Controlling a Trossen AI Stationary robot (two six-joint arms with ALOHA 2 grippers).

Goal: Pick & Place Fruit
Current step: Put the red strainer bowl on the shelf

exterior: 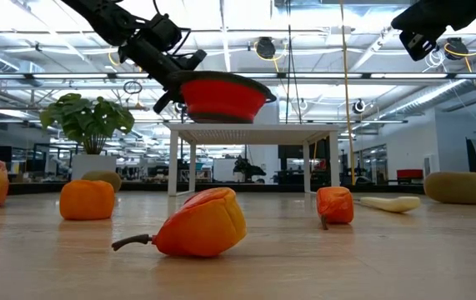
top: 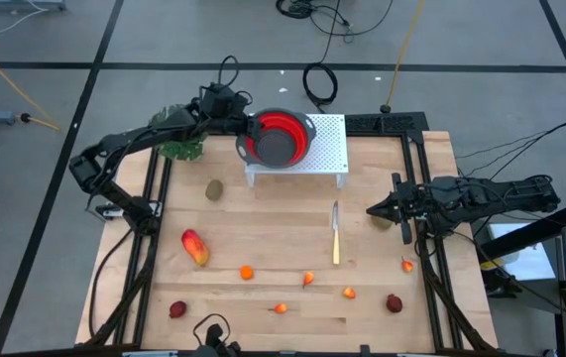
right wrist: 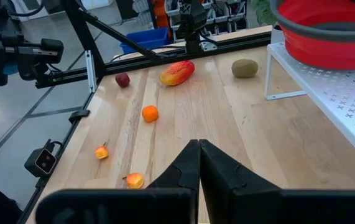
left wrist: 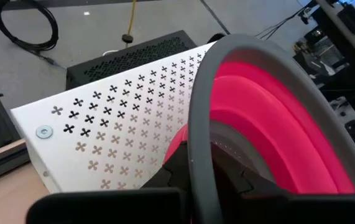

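My left gripper [top: 250, 129] is shut on a red collapsible bowl [top: 281, 137] with a grey rim, held over the white perforated rack [top: 327, 149] at the table's far side. Toy fruit lies loose on the wooden table. A brown oval one [top: 214, 188] and a red-yellow oblong one [top: 195, 247] lie on the left. Several tiny orange ones [top: 247, 272] and two dark-red ones [top: 394, 302] lie toward the near edge. My right gripper [top: 370, 211] hovers shut above the table's right side, holding nothing. My left gripper holds the bowl by its grey rim [left wrist: 197, 143] on the side toward the table's left. One finger [left wrist: 239, 180] is inside the bowl and one [left wrist: 168, 171] outside. The fingers come from the left, slanting down. Whether the bowl's bottom [exterior: 221, 117] touches the rack top I cannot tell.
A slim knife [top: 336, 233] lies right of centre on the table. A leafy green plant [top: 178, 134] stands at the far left corner, beside my left arm. Black frame rails run along the table's left and right edges.
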